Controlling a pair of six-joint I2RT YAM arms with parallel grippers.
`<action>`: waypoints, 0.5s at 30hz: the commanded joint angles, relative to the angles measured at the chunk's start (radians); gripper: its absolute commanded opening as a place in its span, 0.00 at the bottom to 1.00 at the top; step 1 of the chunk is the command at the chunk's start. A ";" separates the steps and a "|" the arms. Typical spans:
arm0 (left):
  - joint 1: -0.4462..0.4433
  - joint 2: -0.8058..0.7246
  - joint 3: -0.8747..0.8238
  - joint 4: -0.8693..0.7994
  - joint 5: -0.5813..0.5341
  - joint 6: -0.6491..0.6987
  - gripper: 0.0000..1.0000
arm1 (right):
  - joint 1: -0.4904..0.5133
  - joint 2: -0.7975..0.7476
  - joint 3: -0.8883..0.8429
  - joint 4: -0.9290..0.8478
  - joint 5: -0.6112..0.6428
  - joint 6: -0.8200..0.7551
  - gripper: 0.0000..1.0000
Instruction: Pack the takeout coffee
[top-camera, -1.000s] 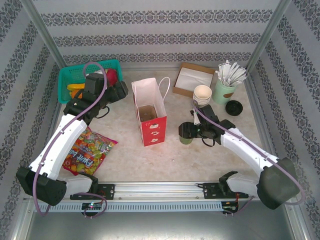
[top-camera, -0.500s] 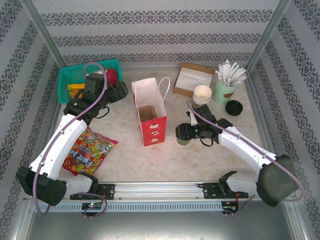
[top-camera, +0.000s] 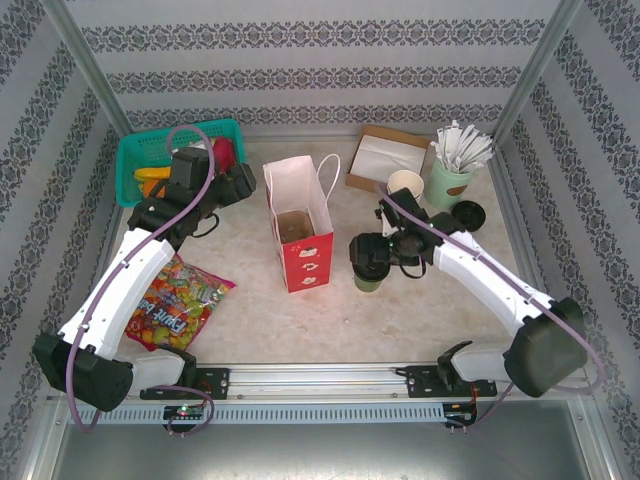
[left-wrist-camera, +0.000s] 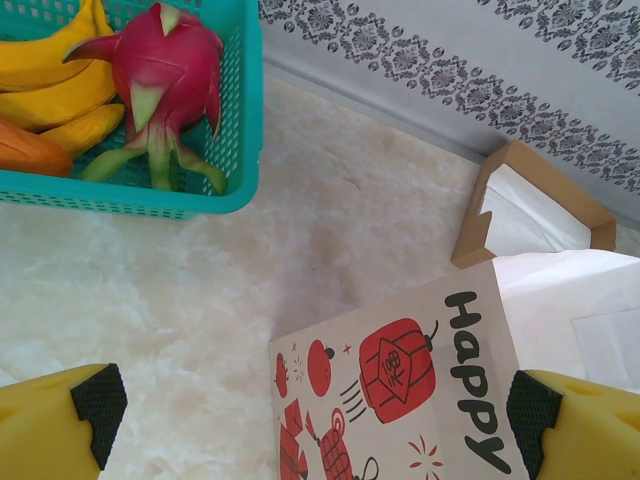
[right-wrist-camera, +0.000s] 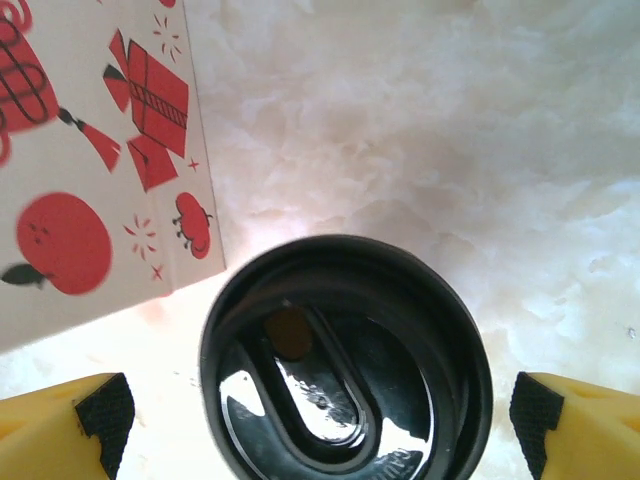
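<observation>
Takeout coffee (top-camera: 368, 281): upright on desk (top-camera: 430, 320), just right of paper bag (top-camera: 300, 225).
Right end effector (right-wrist-camera: 318, 410): wide open, straddling its lid (right-wrist-camera: 345, 365), likely pre-grasp.
Left end effector (left-wrist-camera: 310, 405): wide open, empty, left of bag.

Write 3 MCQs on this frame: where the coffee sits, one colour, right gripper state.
1. Where is the takeout coffee?
A) in a teal basket
B) on the table, just right of the red-and-white bag
C) inside a cardboard box

2. What colour is its lid?
A) white
B) red
C) black

3. What state is the right gripper in?
A) open, over the lid
B) shut on a bag handle
C) shut on a stirrer

Answers:
1 B: the top view shows the cup standing on the marble beside the bag.
2 C: the right wrist view shows a glossy black round lid.
3 A: its fingers sit wide apart, one on each side of the lid.
</observation>
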 joint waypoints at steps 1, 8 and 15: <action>0.010 -0.021 -0.014 0.005 -0.028 0.010 1.00 | 0.009 0.063 0.098 -0.181 0.019 0.055 0.98; 0.010 -0.029 -0.015 -0.018 -0.060 0.028 1.00 | 0.017 0.167 0.258 -0.378 0.056 0.062 0.98; 0.011 -0.051 -0.038 -0.017 -0.085 0.031 1.00 | 0.046 0.222 0.266 -0.412 0.059 0.095 0.98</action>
